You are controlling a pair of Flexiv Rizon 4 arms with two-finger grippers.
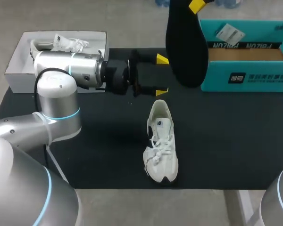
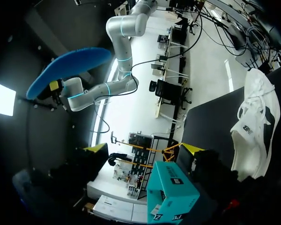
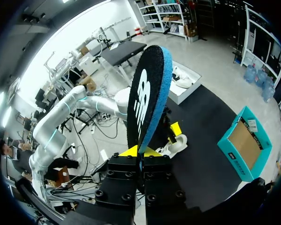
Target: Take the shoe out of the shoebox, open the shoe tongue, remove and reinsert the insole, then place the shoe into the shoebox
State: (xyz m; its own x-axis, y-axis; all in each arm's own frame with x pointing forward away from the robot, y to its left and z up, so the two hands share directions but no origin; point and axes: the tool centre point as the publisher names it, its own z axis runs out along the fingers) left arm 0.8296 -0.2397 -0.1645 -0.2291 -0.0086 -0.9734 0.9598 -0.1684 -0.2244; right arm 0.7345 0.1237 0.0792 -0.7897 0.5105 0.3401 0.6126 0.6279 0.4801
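The white shoe [image 1: 161, 143] [image 2: 253, 122] lies on the black mat [image 1: 236, 141], toe toward the front edge; it also shows beside my left gripper. Its insole [image 1: 186, 44], black on one face and blue on the other, hangs high over the mat's back, and my right gripper [image 1: 196, 5] is shut on its upper end. In the right wrist view the insole [image 3: 147, 98] stands upright between the right gripper's [image 3: 140, 151] closed tips. My left gripper [image 1: 161, 74] is open and empty, lying sideways just left of the insole and above the shoe's heel. The teal shoebox [image 1: 247, 77] stands open at the back right.
A white box [image 1: 19, 56] with a second white shoe [image 1: 61, 44] in it sits at the back left, partly behind my left arm [image 1: 70, 70]. The mat's front edge runs just below the shoe's toe.
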